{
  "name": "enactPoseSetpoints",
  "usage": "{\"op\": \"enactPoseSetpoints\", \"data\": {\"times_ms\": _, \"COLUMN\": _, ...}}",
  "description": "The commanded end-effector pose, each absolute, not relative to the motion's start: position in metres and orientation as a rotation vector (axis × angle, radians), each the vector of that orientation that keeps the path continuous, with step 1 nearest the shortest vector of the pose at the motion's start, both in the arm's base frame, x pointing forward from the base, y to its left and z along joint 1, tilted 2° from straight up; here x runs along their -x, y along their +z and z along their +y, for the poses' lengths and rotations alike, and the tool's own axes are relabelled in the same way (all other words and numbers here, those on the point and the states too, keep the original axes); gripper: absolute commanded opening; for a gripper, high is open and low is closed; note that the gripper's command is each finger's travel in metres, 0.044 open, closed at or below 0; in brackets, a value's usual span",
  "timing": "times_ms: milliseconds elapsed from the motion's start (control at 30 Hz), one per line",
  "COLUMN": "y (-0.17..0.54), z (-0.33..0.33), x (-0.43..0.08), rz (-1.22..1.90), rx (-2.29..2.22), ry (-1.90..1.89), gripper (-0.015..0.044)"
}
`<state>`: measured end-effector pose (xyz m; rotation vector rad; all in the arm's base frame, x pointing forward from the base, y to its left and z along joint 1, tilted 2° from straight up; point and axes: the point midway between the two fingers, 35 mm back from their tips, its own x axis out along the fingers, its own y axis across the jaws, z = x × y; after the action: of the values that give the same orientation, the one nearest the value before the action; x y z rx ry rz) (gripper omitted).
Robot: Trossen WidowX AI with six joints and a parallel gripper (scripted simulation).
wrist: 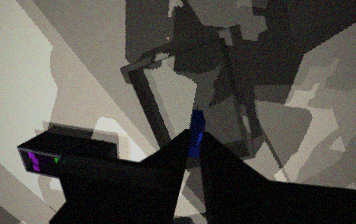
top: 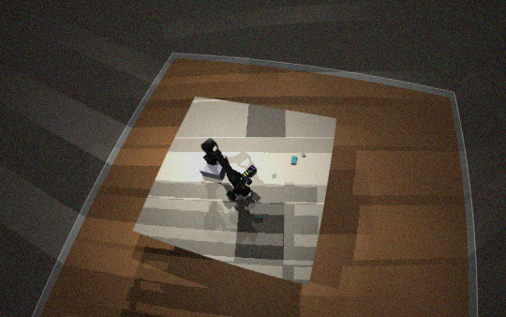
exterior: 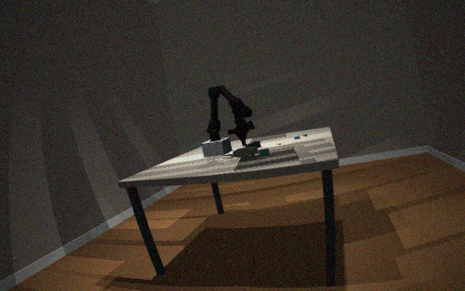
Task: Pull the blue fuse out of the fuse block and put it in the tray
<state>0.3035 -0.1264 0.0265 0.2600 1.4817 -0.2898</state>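
Observation:
My gripper (wrist: 195, 136) is shut on the blue fuse (wrist: 198, 120), which hangs between the fingertips in the wrist view. The tray (wrist: 146, 102), a dark-rimmed rectangle, lies below and beyond the fingertips; the fuse shows in front of its near part, and its exact height above it is hard to tell. The black fuse block (wrist: 82, 146) (top: 249, 172) stands to the left in the wrist view, apart from the fuse, with purple and green fuses showing in it. In the top view the arm and shadows hide most of the tray.
A pale box (top: 213, 172) (exterior: 216, 147) stands by the arm's base. A teal block (top: 293, 160) and a small grey piece (top: 304, 155) lie to the right. Another small piece (top: 274, 175) lies right of the fuse block. A teal object (top: 258, 218) (exterior: 263, 151) lies in shadow.

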Motion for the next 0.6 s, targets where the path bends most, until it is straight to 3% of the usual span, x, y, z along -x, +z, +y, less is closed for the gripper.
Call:
{"op": "enactPoseSetpoints", "data": {"times_ms": 0, "y": 0.0186, "z": -0.1253, "x": -0.3032, "rz": 1.484, "rx": -0.262, "ry": -0.282, "gripper": 0.0}}
{"op": "enactPoseSetpoints", "data": {"times_ms": 233, "y": 0.0115, "z": -0.1253, "x": -0.3032, "rz": 1.484, "rx": -0.262, "ry": -0.282, "gripper": 0.0}}
{"op": "enactPoseSetpoints", "data": {"times_ms": 567, "y": 0.0147, "z": -0.1264, "x": -0.3034, "rz": 1.484, "rx": -0.26, "ry": -0.289, "gripper": 0.0263}}
